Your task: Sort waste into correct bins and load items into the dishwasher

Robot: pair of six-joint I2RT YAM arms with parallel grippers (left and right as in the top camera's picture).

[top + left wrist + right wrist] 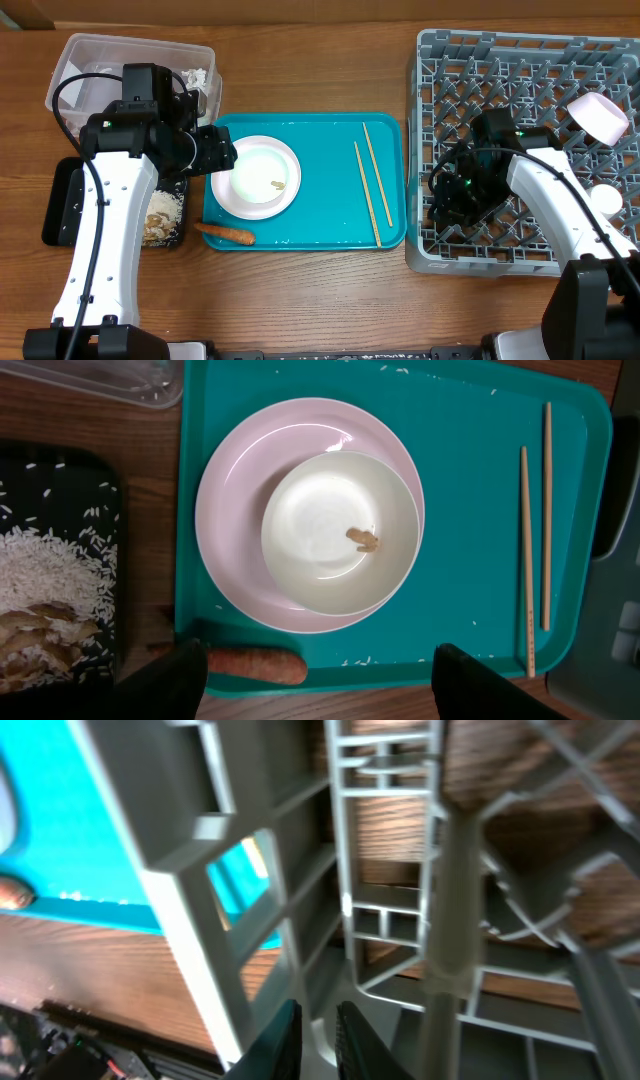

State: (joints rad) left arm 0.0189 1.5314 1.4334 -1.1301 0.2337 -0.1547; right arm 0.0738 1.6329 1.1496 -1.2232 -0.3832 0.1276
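A pale pink plate (pixel 235 190) with a white bowl (pixel 262 172) on it sits on the left of the teal tray (pixel 330 225). The bowl (pixel 335 525) holds one beige food scrap (pixel 363 539). An orange carrot piece (pixel 255 664) lies at the tray's front left edge. Two chopsticks (pixel 372 182) lie on the tray's right side. My left gripper (pixel 315 685) is open and empty above the tray's left edge, with the carrot by its left finger. My right gripper (pixel 315 1040) is shut, low among the pegs of the grey dish rack (pixel 530 60).
The clear tub (pixel 90 55) stands at the back left with white tissue (pixel 195 78) in it. The black tray (pixel 62 205) beside the teal tray holds rice and scraps (pixel 160 215). A white bowl (pixel 598 115) and a small cup (pixel 606 200) sit in the rack.
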